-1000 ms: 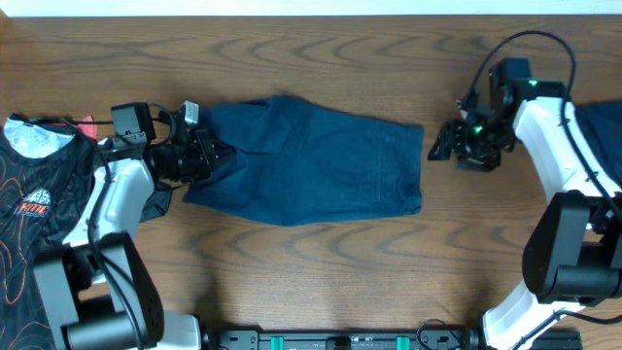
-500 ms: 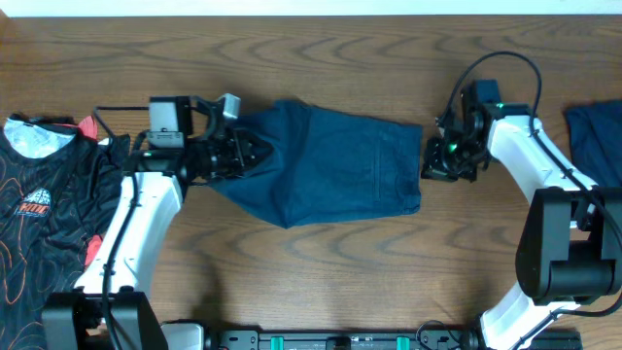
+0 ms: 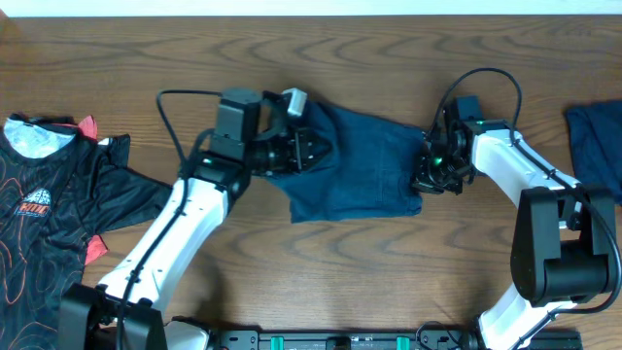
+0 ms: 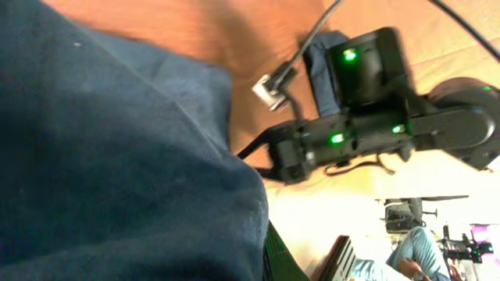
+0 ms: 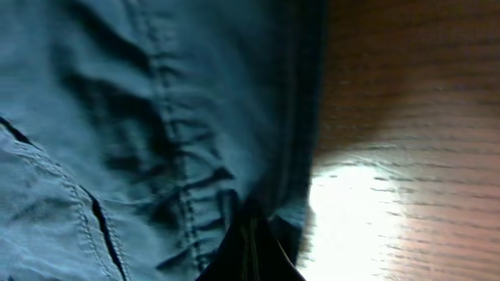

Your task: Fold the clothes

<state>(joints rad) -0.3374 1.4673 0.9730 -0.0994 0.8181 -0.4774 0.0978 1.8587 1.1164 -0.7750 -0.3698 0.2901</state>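
Note:
A dark navy garment (image 3: 364, 175) lies mid-table, its left part lifted and doubled over toward the right. My left gripper (image 3: 316, 151) is shut on that lifted left edge. In the left wrist view the navy fabric (image 4: 117, 156) fills the left half of the picture and hides the fingers. My right gripper (image 3: 425, 181) sits at the garment's right edge. In the right wrist view its fingers (image 5: 254, 248) are closed together to a point, resting on the hem of the garment (image 5: 156, 117).
A black shirt with an orange pattern (image 3: 49, 224) lies at the left edge. Another navy garment (image 3: 593, 136) lies at the right edge. The right arm (image 4: 367, 117) shows in the left wrist view. Bare wood (image 5: 406, 117) lies right of the hem.
My left gripper has carried the garment's left edge far to the right, folding it over. My right gripper has moved left and down onto the garment's right edge.

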